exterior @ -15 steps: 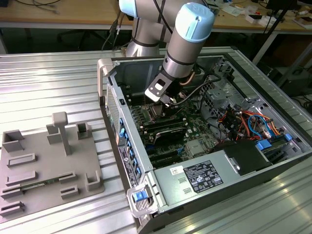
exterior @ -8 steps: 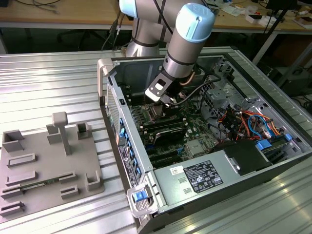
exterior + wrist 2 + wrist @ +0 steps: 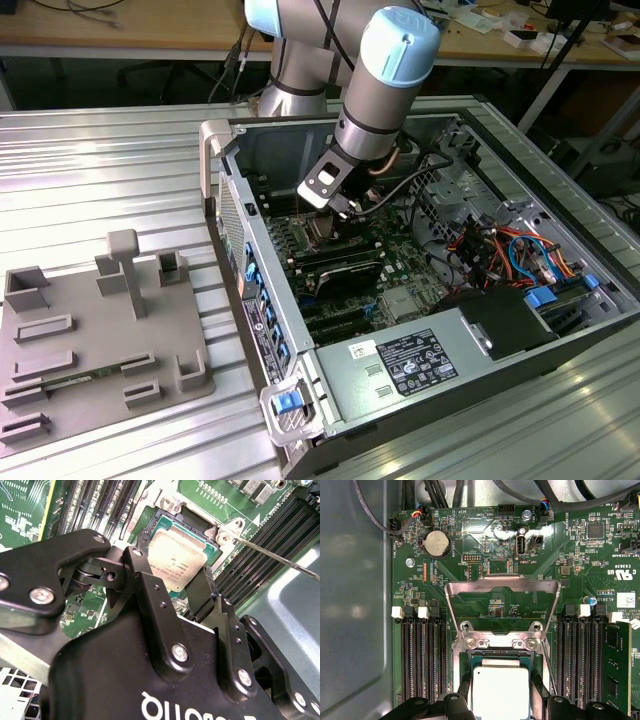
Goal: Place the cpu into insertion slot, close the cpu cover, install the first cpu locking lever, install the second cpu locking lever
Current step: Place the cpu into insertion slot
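In both wrist views the cpu (image 3: 175, 562) (image 3: 500, 692), a square chip with a silvery top, lies level between my two black fingers (image 3: 145, 580), which press its opposite edges. My gripper (image 3: 172, 567) (image 3: 501, 695) (image 3: 340, 210) is shut on it, low inside the computer case. The cpu sits right over the insertion slot (image 3: 500, 652) (image 3: 162, 525), whose rim shows around it; whether it rests in the slot I cannot tell. The cpu cover (image 3: 455, 605) stands swung open beyond the slot. A thin locking lever (image 3: 280, 562) (image 3: 547, 660) sticks out beside the socket.
Long black memory slots (image 3: 422, 655) flank the socket on both sides, with a module (image 3: 615, 665) fitted in one. Cables (image 3: 480, 250) and a power supply (image 3: 400, 365) fill the case at the exterior view's right. A grey fixture plate (image 3: 90, 330) lies on the table at its left.
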Tool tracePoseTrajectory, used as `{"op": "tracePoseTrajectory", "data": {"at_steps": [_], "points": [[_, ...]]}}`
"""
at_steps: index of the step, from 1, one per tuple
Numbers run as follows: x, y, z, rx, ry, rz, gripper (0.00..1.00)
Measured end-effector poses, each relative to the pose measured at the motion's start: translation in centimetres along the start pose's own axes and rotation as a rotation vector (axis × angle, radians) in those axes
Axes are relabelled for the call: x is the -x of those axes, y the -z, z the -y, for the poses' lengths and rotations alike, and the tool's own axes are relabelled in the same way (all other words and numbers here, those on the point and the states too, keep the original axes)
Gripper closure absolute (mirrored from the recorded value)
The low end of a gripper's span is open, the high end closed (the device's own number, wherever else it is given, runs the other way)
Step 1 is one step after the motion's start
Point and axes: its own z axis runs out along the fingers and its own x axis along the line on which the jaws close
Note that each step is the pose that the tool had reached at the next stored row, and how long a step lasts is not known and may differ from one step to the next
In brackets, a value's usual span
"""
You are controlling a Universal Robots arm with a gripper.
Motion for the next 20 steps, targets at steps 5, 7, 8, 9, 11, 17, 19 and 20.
{"op": "tracePoseTrajectory", "data": {"at_steps": [5, 7, 8, 9, 11, 17, 19, 20], "points": [[0.03, 0.01, 0.01, 0.0, 0.0, 0.0001, 0.45], [0.05, -0.02, -0.01, 0.0001, 0.0, 0.0, 0.45], [0.05, -0.01, -0.01, 0.0001, 0.0, 0.0, 0.45], [0.05, -0.01, -0.01, 0.0001, 0.0, 0.0, 0.45], [0.05, -0.02, -0.01, 0.0002, 0.0, -0.0001, 0.45], [0.05, -0.01, -0.09, 0.0001, 0.0, 0.0003, 0.45], [0.05, 0.0, -0.13, -0.0002, 0.0, 0.0006, 0.45], [0.05, 0.01, -0.16, -0.0003, 0.0, 0.0007, 0.45]]}}
